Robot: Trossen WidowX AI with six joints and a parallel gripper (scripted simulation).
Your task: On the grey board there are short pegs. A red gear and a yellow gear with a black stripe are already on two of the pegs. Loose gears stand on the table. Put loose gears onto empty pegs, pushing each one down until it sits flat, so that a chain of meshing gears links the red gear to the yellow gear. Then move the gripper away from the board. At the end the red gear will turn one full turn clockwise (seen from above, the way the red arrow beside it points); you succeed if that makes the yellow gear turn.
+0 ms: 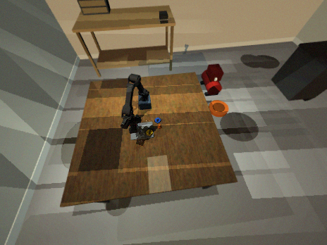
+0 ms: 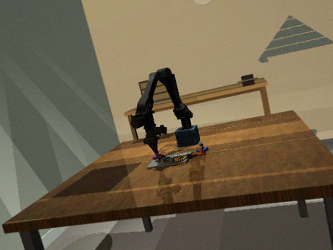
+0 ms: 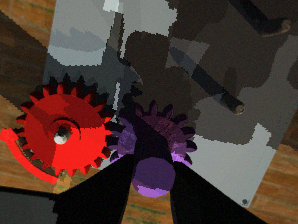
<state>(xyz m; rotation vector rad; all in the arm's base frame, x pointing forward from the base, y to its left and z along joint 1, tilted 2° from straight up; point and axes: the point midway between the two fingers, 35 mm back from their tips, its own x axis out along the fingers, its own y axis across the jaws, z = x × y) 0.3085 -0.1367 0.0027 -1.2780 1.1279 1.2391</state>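
Note:
My gripper point(image 1: 133, 129) point(image 2: 157, 154) point(image 3: 152, 166) is shut on the knob of a purple gear point(image 2: 158, 157) point(image 3: 183, 134), over the grey board point(image 1: 134, 137) point(image 2: 153, 166) point(image 3: 220, 167). The purple gear is right beside the red gear point(image 3: 82, 132) in the wrist view, their teeth close together. Its underside is hidden, so I cannot tell whether it sits on a peg. Two bare pegs point(image 3: 239, 107) point(image 3: 284, 26) show in the wrist view. The yellow gear point(image 1: 149, 132) point(image 2: 180, 158) is on the board. A blue gear point(image 1: 158, 120) point(image 2: 205, 149) and an orange gear point(image 1: 159, 126) point(image 2: 202, 152) stand on the table.
The blue and orange gears stand close together just off the board, on the yellow gear's side. The arm's base point(image 1: 144, 102) point(image 2: 187, 136) is behind the board. A red arrow point(image 3: 27, 162) curves beside the red gear. An orange bowl point(image 1: 218, 108) is on the floor.

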